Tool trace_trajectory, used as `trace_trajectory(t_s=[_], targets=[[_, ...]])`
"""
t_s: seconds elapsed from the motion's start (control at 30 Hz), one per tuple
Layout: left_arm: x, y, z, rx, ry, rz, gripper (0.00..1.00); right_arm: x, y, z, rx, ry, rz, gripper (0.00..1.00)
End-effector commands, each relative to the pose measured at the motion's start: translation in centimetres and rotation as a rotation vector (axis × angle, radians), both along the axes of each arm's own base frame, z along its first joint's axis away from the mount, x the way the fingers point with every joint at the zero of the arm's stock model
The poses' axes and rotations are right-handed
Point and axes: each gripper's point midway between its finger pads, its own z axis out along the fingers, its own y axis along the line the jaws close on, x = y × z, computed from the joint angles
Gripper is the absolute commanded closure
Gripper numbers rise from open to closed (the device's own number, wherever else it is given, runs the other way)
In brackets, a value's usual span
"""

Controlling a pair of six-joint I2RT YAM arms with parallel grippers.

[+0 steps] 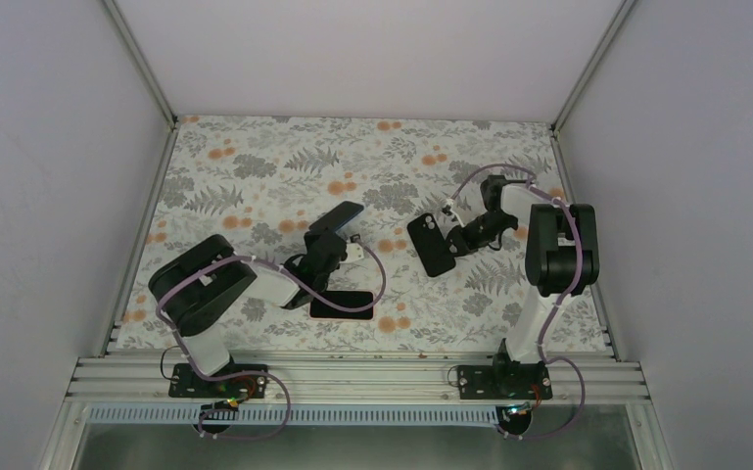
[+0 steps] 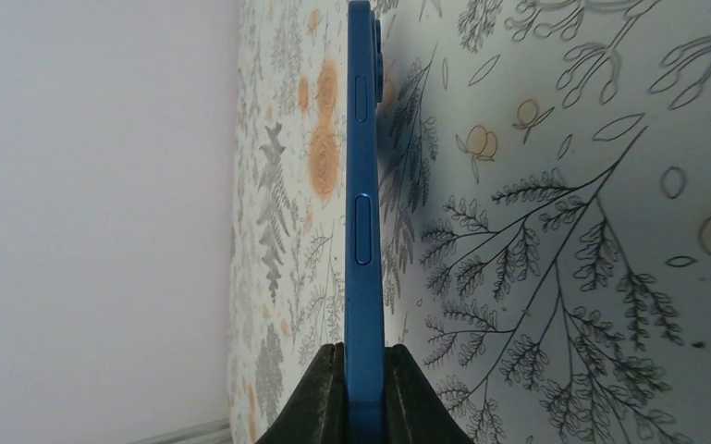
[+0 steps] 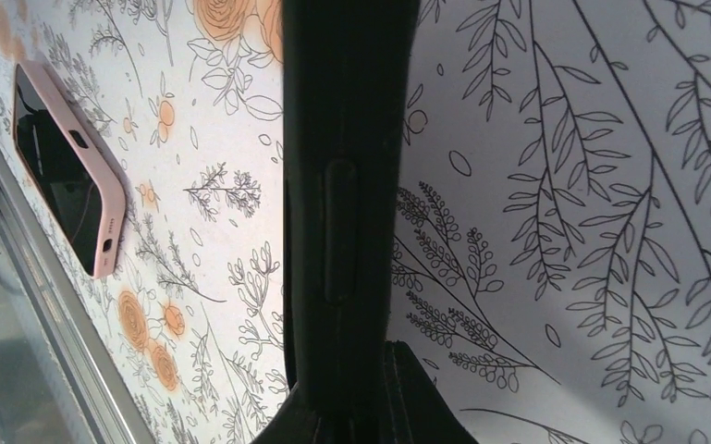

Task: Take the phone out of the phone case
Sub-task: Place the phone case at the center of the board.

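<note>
The phone case (image 1: 345,317) is a salmon-pink shell lying flat on the floral table, just in front of my left arm. The phone (image 1: 342,304) sits inside it with its dark glossy screen up. Both also show at the left of the right wrist view, the pink shell (image 3: 107,220) around the dark screen (image 3: 54,166). My left gripper (image 1: 323,247) is shut on a dark slab with a blue edge (image 2: 363,213), held above the table behind the pink shell. My right gripper (image 1: 460,242) is shut on a black slab (image 1: 431,245) with a camera cut-out, held roughly flat (image 3: 342,185).
The floral table cover (image 1: 255,166) ends at grey walls on the left, back and right. An aluminium rail (image 1: 352,377) with both arm bases runs along the near edge, close to the pink shell. Purple cables loop off both arms.
</note>
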Motion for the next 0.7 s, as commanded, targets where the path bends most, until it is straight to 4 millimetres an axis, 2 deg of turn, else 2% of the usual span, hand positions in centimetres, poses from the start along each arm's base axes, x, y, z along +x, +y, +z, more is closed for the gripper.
trace_trajectory(t_s=[0.0,0.13,0.23,0.37,0.6,0.67], targets=[[-1.2,-1.1,0.4,-0.045,0.048,-0.065,0.98,0.0,-1.3,-1.5,-0.075,-0.017,0.019,0.94],[-3.2,-1.4,-1.4,-0.015,0.141,-0.139,0.98,0.6,-1.9,-1.8,-0.114,-0.036,0.016,0.87],[-4.4,-1.6,-2.7,0.015,0.204,-0.182,0.97,0.8,-2.1,-1.7,-0.118,-0.038,0.021,0.86],[-5.5,-2.2,-3.5,0.026,0.268,-0.229,0.97,0.9,-2.1,-1.3,-0.119,-0.045,0.033,0.84],[-6.6,-2.6,-5.0,0.064,0.341,-0.256,0.72,0.8,-2.4,-0.6,-0.122,-0.054,0.048,0.75],[-6.7,-2.8,-5.3,0.074,0.353,-0.256,0.69,0.8,-2.4,-0.5,-0.118,-0.054,0.05,0.74]])
